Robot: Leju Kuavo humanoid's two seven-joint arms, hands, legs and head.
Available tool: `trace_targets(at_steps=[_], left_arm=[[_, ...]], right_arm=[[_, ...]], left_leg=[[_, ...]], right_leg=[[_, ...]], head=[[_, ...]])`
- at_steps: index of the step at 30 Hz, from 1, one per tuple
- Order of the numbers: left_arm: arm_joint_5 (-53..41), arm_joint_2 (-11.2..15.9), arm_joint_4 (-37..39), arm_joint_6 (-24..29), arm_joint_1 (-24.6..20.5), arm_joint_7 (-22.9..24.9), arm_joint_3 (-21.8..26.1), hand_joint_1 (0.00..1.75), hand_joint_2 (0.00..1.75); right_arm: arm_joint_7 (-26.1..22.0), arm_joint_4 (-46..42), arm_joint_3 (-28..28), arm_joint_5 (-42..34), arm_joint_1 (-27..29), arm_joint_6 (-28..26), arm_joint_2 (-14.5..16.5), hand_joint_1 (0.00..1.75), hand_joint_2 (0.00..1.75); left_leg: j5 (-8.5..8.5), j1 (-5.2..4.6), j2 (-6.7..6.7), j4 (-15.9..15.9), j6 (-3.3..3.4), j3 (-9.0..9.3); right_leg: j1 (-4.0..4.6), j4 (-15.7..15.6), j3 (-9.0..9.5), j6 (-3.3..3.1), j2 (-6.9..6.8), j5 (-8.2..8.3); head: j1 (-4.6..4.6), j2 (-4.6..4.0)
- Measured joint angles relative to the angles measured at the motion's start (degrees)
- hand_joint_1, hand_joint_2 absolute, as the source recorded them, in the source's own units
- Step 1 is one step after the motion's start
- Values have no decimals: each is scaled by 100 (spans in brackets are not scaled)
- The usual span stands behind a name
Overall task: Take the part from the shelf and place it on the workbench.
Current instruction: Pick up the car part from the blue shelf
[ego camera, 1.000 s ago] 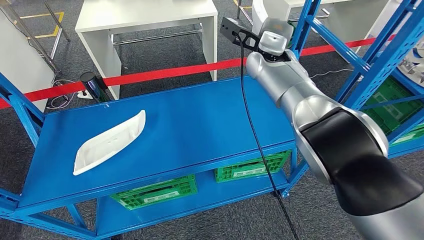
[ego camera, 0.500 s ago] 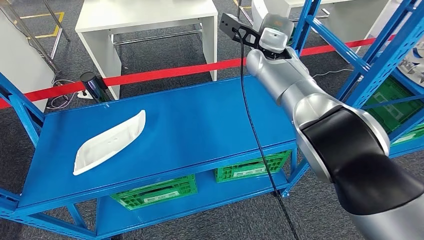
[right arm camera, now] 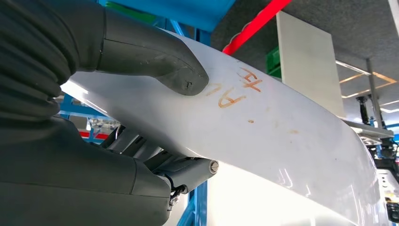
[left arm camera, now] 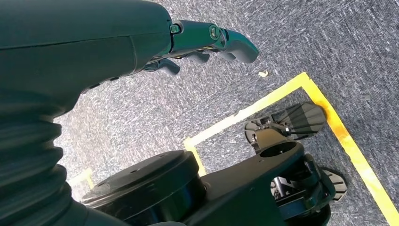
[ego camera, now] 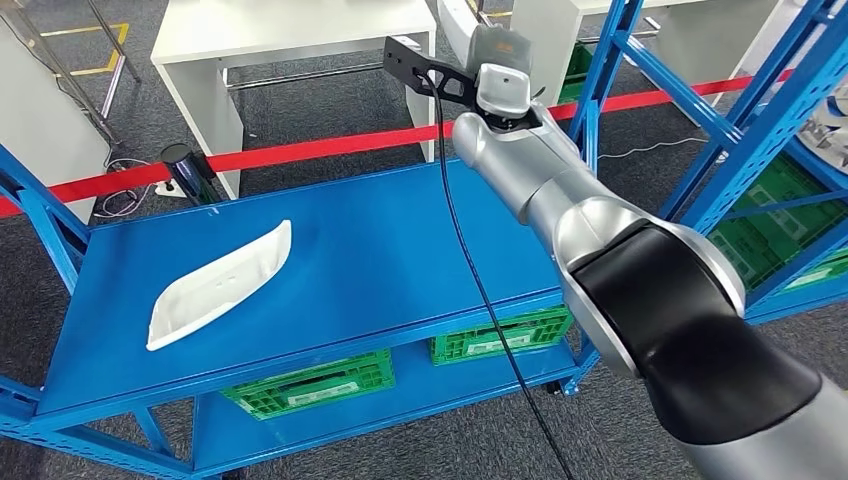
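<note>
My right hand (right arm camera: 70, 179) grips a long white curved part (right arm camera: 282, 141) with orange writing on it; the thumb (right arm camera: 150, 61) presses on its top face and the fingers (right arm camera: 188, 172) curl under it. In the head view my right arm (ego camera: 560, 190) reaches forward over the far right corner of the blue workbench (ego camera: 400, 250), its wrist (ego camera: 495, 85) near the back edge. A second white curved part (ego camera: 215, 285) lies flat on the bench's left side. My left hand (left arm camera: 141, 42) hangs over the carpet with its fingers (left arm camera: 221, 40) stretched out, holding nothing.
Blue shelf uprights (ego camera: 740, 130) stand to the right with green crates (ego camera: 790, 210) inside. More green crates (ego camera: 310, 385) sit on the bench's lower level. A red tape (ego camera: 330, 148) runs behind the bench, with a white table (ego camera: 290, 40) beyond it.
My right arm has swung to the left along the bench's back edge, carrying the white part with it. The part lying on the bench has not moved.
</note>
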Motion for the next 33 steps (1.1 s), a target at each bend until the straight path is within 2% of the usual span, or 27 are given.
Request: trace_targets(at_steps=[6, 10, 13, 15, 18, 19, 20, 21, 23, 24, 25, 28, 29, 31, 33], left_arm=[[-179, 16, -5, 0, 13, -433, 3, 0, 175], [-132, 37, -7, 0, 18, -489, 3, 0, 175], [-104, 45, -8, 0, 20, -490, 4, 0, 175], [-100, 46, -9, 0, 17, -488, 5, 0, 175], [-96, 46, -9, 0, 10, -477, 5, 0, 175], [-96, 46, -9, 0, 14, -472, 5, 0, 175], [-94, 45, -9, 0, 20, -467, 5, 0, 175], [-92, 44, -9, 0, 25, -465, 5, 0, 175], [-80, 45, -11, 0, 27, -467, 7, 0, 175], [-74, 48, -13, 0, 26, -470, 8, 0, 175], [-67, 52, -14, 0, 26, -477, 8, 0, 175], [-57, 58, -14, 0, 40, -489, 10, 0, 175], [-54, 61, -13, 0, 45, -488, 12, 0, 175], [-45, 63, -13, 0, 42, -487, 15, 0, 175], [-32, 63, -13, 0, 38, -487, 19, 0, 175]], right_arm=[[-23, 5, -131, 121, 72, -12, -49, 175, 175], [-25, 5, -194, 188, 114, -8, -96, 175, 175], [-40, 4, -246, 230, 129, -4, -119, 175, 175], [-50, 4, -276, 247, 128, -3, -141, 175, 175], [-59, 9, -286, 280, 169, 16, -163, 175, 175], [-60, 13, -288, 295, 197, 27, -167, 175, 175], [-62, 16, -290, 310, 220, 38, -168, 175, 175], [-69, 19, -291, 327, 232, 48, -169, 175, 175], [-93, 20, -291, 369, 228, 67, -168, 175, 175], [-105, 20, -292, 390, 225, 78, -163, 175, 175], [-107, 20, -292, 406, 225, 86, -158, 175, 175], [-101, 20, -295, 438, 233, 108, -149, 175, 175], [-111, 20, -296, 455, 232, 112, -146, 175, 175], [-149, 20, -300, 506, 227, 116, -140, 175, 175], [-204, 20, -315, 572, 234, 120, -131, 175, 175]], left_leg=[[-1, -1, 1, 1, 2, -1], [-40, -28, 6, 44, 78, -15], [-5, -8, 22, -57, 136, 47], [55, 26, 49, -164, 185, 117], [71, 34, 63, -172, 213, 119], [66, 38, 62, -161, 210, 111], [58, 46, 61, -143, 200, 100], [44, 60, 59, -109, 178, 83], [-4, 86, 54, -3, 100, 24], [-26, 89, 48, 52, 55, -9], [-36, 83, 42, 100, 12, -37], [-19, 80, 25, 139, -98, -95], [-81, 87, 31, 187, -127, -130], [-428, 93, 49, 601, -165, -288], [-856, 92, 54, 1317, -182, -514]], right_leg=[[-8, -7, 1, 3, 1, 2], [-50, -38, 11, 49, 2, 13], [-41, -53, 27, 95, 1, 5], [-22, 214, -87, 107, -10, -177], [-19, 1265, -598, 124, -18, -670], [-26, 1490, -718, 138, -19, -707], [-37, 1506, -742, 152, -23, -631], [-53, 1280, -644, 168, -29, -450], [-72, 561, -288, 189, -35, -107], [-66, 312, -161, 168, -24, -6], [-58, 203, -111, 132, -11, 2], [-48, 204, -175, -22, 9, 3], [-51, 200, -196, -72, 6, 31], [-57, 175, -238, -158, -4, 94], [-38, 172, -308, -197, -10, 156]], head=[[0, 0], [-2, 0], [-1, 0], [5, 0], [9, 0], [9, 0], [10, 0], [10, 0], [12, 0], [11, 0], [9, 0], [4, 0], [-2, 0], [-20, 0], [-32, 0]])
